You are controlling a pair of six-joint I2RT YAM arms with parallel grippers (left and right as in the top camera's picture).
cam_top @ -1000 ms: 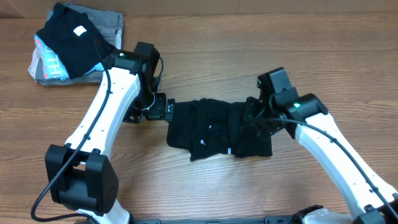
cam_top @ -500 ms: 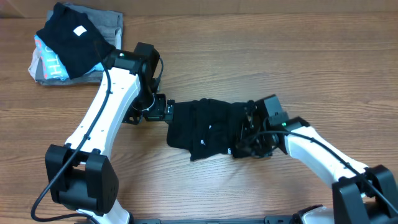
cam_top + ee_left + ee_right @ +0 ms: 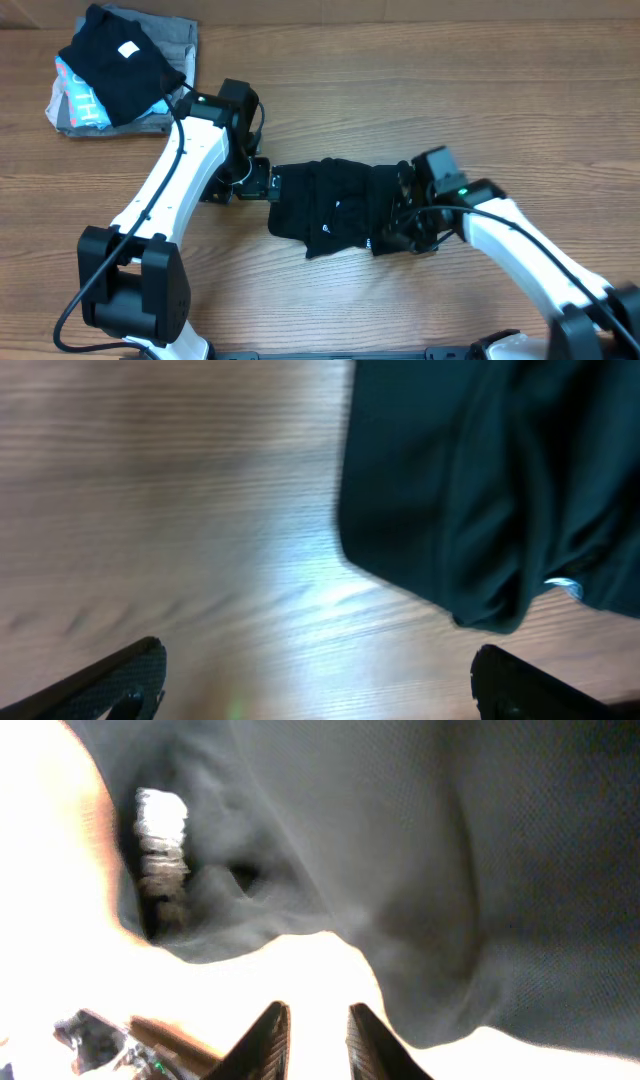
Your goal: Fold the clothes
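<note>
- Shirt (image 3: 335, 210): black, soft fabric, gathered into a rough oblong with several ridges and creases across it. It lies on the tabletop (image 3: 400, 80) between the two pincers.
- Shirt, markings: small white logo marks show on the upper layer and near the lower hem. The right wrist view shows a strip of white lettering tucked in a fold of the cloth (image 3: 400, 870), up and to the left of the pincer tips.
- Shirt, edge: in the left wrist view a rounded, doubled corner of the cloth (image 3: 480, 490) hangs over the wood ahead of that pincer, toward its right finger.
- Left pincer (image 3: 268, 184): fingers spread wide apart and holding nothing. It sits just beside the shirt's end, with bare wood between the tips (image 3: 320, 695).
- Right pincer (image 3: 398, 228): at the shirt's opposite end, low over the cloth. The tips (image 3: 318, 1040) stand a narrow gap apart with no fabric between them, and the cloth edge is just ahead.
- Folded stack, well apart from both pincers and beyond the left arm: a black piece with a white square label (image 3: 115, 60) lies on top of a grey garment (image 3: 175, 35) and a light-blue one (image 3: 75, 95).
</note>
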